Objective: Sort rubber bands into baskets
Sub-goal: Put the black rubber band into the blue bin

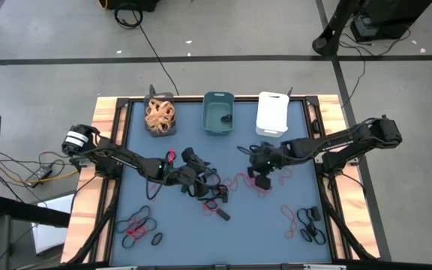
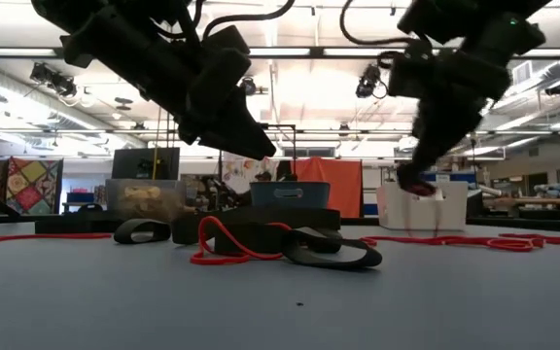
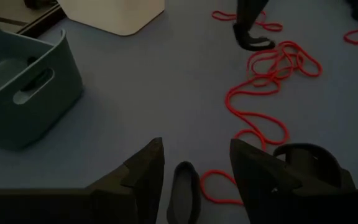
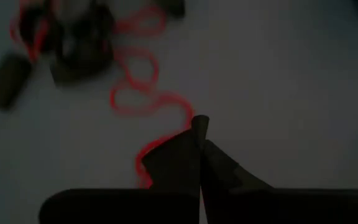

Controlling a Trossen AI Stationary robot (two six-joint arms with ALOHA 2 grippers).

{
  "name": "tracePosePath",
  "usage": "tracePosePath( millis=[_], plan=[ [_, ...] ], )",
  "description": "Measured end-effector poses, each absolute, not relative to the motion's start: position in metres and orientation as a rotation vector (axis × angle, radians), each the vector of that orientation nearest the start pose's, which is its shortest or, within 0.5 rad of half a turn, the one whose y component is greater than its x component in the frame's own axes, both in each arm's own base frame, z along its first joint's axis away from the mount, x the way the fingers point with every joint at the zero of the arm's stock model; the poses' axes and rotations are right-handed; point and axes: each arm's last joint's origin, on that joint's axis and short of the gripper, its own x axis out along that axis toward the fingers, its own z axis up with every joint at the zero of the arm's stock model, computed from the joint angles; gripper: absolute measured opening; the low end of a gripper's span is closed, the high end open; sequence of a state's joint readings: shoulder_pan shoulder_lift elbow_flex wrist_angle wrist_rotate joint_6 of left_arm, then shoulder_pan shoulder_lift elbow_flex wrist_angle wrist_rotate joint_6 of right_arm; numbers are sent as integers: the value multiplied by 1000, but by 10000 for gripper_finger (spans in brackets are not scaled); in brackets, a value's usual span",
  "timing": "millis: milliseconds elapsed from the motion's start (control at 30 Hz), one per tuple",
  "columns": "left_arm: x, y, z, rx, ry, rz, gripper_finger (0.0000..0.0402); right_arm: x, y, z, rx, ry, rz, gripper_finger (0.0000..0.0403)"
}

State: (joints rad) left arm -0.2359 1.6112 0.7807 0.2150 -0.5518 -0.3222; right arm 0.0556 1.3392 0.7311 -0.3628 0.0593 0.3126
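Overhead, the blue table [image 1: 276, 240] carries, from left to right along its far edge, a dark grey basket [image 1: 160, 116] heaped with tan rubber bands [image 1: 159, 114], a teal basket [image 1: 218, 114] with one dark item inside, and a white basket [image 1: 272, 114]. At the near left lies a small cluster of red and black bands [image 1: 139, 229]. The left gripper [image 1: 199, 169] hovers left of centre above a tangle of black bands [image 1: 210, 189]; its fingers [image 3: 143, 177] stand apart, released, with a black band [image 3: 184, 198] lying on the table between them and nothing grasped. At centre, a long red band [image 1: 246, 182] trails across the table toward the right gripper [image 1: 262, 178]. That gripper is clenched, fingertips pressed together, and in the low view something red [image 2: 416, 187] shows at its tips, raised off the table; whether this is the red band's end cannot be told for certain. At the near right lies a further group of red and black bands [image 1: 306, 221].
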Motion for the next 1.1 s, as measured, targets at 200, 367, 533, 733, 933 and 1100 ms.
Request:
tracePosePath(
  millis=[200, 367, 533, 733, 933, 1100],
  plan=[
    [310, -59, 173, -73, 514, 393, 186, 258, -1, 197, 229, 847, -168, 5],
    [310, -59, 173, -71, 513, 399, 186, 263, -11, 202, 245, 772, -155, 5],
    [310, -58, 174, -75, 503, 415, 186, 270, -16, 210, 251, 664, -119, 4],
    [306, -57, 179, -55, 516, 436, 186, 274, -41, 217, 207, 548, -270, 4],
    [284, -50, 212, -43, 490, 494, 186, 287, -89, 206, 229, 517, -419, 4],
    [272, -47, 229, -57, 473, 488, 186, 307, -124, 200, 199, 512, -495, 4]
  ],
)
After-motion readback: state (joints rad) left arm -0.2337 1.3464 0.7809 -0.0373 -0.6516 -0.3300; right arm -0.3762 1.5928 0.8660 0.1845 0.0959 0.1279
